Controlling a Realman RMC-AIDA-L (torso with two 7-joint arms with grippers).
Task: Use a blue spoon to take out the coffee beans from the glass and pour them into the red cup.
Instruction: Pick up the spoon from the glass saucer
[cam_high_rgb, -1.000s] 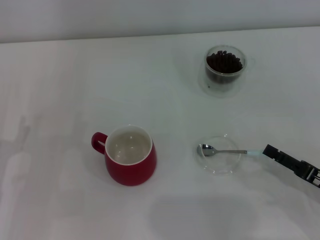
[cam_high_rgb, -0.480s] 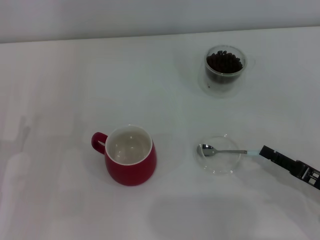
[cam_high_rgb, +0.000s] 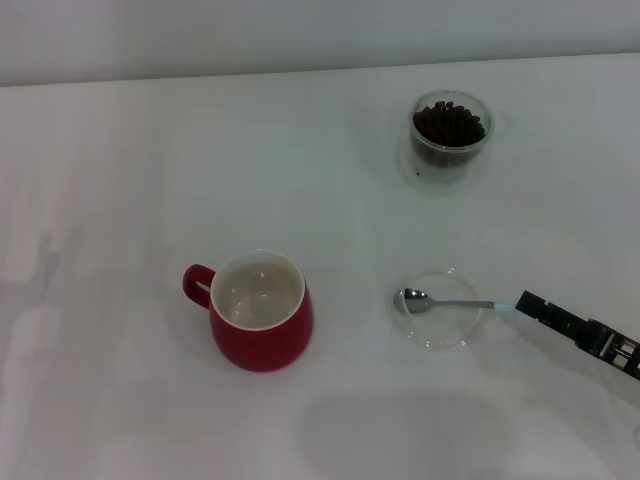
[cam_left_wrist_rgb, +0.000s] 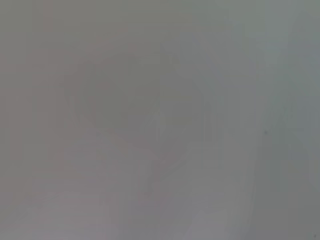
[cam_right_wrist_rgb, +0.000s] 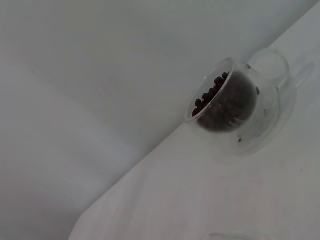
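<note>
White tabletop (cam_high_rgb: 150, 150): right pincer (cam_high_rgb: 528, 302) at the spoon (cam_high_rgb: 440, 301) handle, grip unclear; should clamp squarely before lifting.

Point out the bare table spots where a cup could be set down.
Widest free patch: left of the glass, behind the red cup. Another lies between cup and saucer. Crowded at the saucer: the blue spoon rests there, right pincer at its handle.

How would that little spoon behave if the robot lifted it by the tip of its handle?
The blue spoon looks stiff, with a metal bowl, so it probably won't bend. Held at the far handle end, where the right end effector sits, the bowl end may droop. Its smooth, thin handle could slip or twist.
</note>
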